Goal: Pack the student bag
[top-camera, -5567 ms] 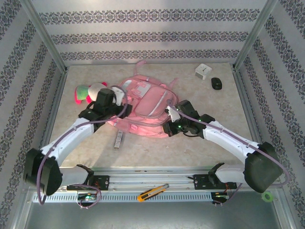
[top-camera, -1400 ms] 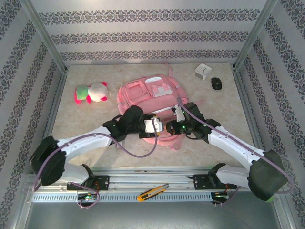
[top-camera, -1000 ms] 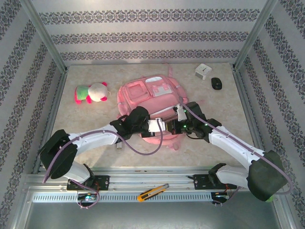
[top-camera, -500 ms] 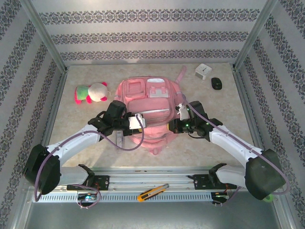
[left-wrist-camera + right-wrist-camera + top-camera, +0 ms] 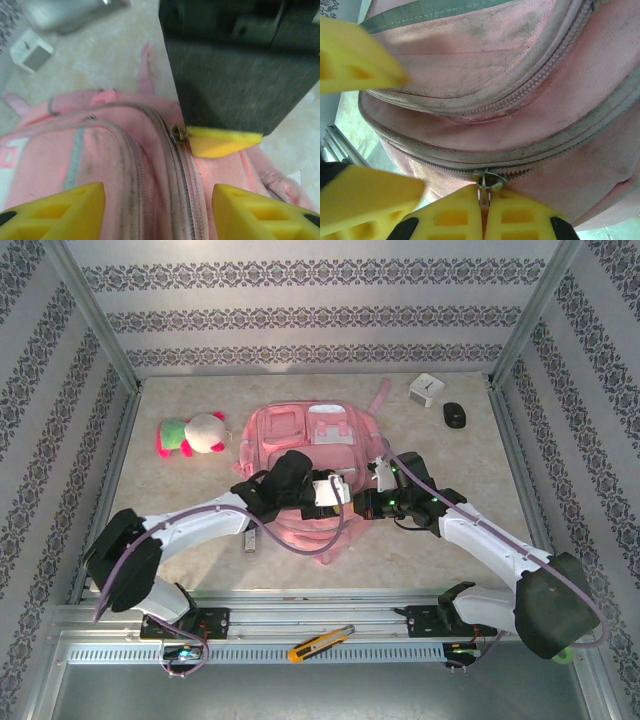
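Observation:
The student bag (image 5: 300, 445) lies flat mid-table, pink with white zip lines, pockets facing up. My right gripper (image 5: 366, 504) is at its near right edge. In the right wrist view that gripper (image 5: 486, 210) is shut on the metal zipper pull (image 5: 488, 181) of the main zip. My left gripper (image 5: 338, 494) hovers just left of it, over the bag's near end. Its yellow fingertips (image 5: 55, 210) stand open astride the zip lines of the bag (image 5: 100, 150), gripping nothing. The zipper slider (image 5: 177, 133) sits beside the right gripper's yellow finger (image 5: 220, 142).
A pink-and-green plush toy (image 5: 190, 433) lies left of the bag. A white cube (image 5: 426, 390) and a black mouse (image 5: 455, 415) sit at the back right. A small silver item (image 5: 250, 537) lies near the left arm. A yellow utility knife (image 5: 320, 643) rests on the front rail.
My left gripper has opened, swung left and come back right over the bag's near end. The bag has straightened on the table. The right gripper stays shut on the pull.

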Controlling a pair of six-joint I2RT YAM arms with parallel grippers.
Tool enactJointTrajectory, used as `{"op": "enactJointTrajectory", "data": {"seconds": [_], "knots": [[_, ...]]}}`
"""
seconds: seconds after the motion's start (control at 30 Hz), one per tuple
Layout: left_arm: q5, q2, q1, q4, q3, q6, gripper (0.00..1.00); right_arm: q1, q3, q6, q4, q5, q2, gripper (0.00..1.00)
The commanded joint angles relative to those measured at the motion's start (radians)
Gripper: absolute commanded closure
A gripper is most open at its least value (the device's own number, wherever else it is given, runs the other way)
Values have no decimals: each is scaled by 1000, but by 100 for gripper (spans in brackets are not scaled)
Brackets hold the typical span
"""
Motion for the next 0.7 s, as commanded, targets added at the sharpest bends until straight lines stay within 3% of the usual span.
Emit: {"op": "enactJointTrajectory", "data": {"seconds": [0.0,0.07,0.1,0.2,0.27,0.43,0.57,0.67], "knots": [[-10,36,-5,12,24,6,43,12,8,4,44,-2,-18,100],[-11,49,-4,10,15,12,45,11,11,2,44,-1,-19,100],[-12,53,-3,0,16,17,51,11,12,2,44,-1,-20,100],[-9,47,4,-34,13,26,89,2,15,-2,32,3,-24,100],[26,22,18,-54,-2,37,99,-24,6,1,32,1,-30,100],[144,-85,76,-93,-58,86,100,-162,-16,-4,37,-40,-12,100],[253,-169,114,-138,-90,126,100,-291,4,-26,71,-77,89,100],[318,-192,117,-220,-91,195,100,-324,60,-37,115,-89,174,100]]}}
